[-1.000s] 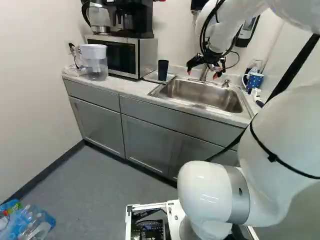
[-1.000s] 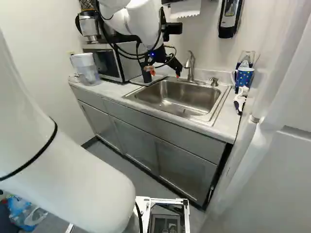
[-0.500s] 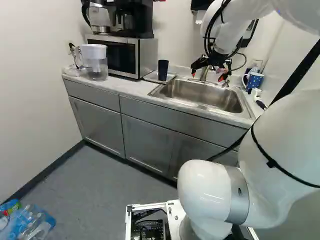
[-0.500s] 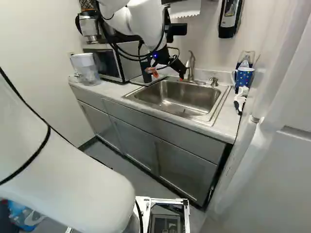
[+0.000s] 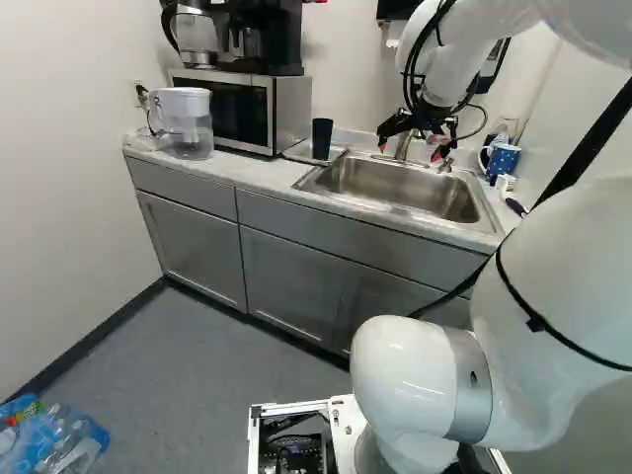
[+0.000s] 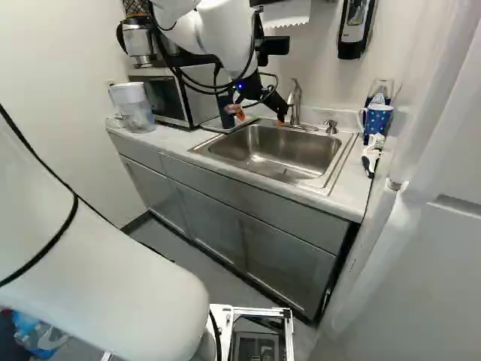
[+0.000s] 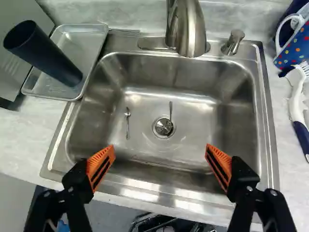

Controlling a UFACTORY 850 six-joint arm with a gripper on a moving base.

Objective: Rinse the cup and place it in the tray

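Gripper [image 7: 160, 148], one: being held above the sink [image 7: 195, 111], fingers being spread wide around nothing; position being shifted slightly away from the tray [image 7: 88, 42] since a second ago. Cup [image 7: 47, 57], dark, unmoved: being borne upright by the tray. Placement being judged complete; release seemingly being followed by withdrawal.

The sink [image 7: 198, 118] and tray [image 7: 87, 41] look like shiny metal, the cup [image 7: 46, 54] matt plastic.

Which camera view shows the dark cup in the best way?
The wrist view: the dark cup appears large and unhidden in the tray. The left base view shows it whole but small; in the right base view, the arm partly hides it.
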